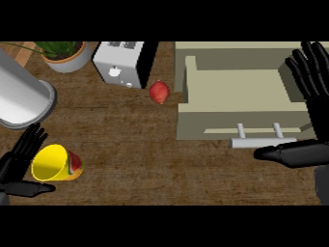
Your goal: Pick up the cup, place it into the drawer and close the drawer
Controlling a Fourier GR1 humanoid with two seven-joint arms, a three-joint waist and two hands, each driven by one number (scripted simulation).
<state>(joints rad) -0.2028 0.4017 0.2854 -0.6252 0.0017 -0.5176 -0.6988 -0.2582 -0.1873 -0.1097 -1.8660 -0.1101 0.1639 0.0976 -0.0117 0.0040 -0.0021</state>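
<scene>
A yellow cup point(55, 164) stands upright on the wooden counter at the lower left, its mouth facing up. My left hand point(14, 169) is right beside the cup's mouth, fingers straight and thumb out below it, not curled round it. The beige drawer point(227, 118) stands pulled open at the right, its cavity bare, with a grey handle point(261, 141) on its front. My right hand point(316, 116) is open at the drawer's right side, fingers pointing up over its edge and thumb reaching left near the handle.
A large grey cylinder point(14, 91) stands at the left above the cup. A toaster point(123, 62) and a potted plant point(63, 54) stand at the back. A red-orange sweet potato point(159, 91) lies between the toaster and the drawer.
</scene>
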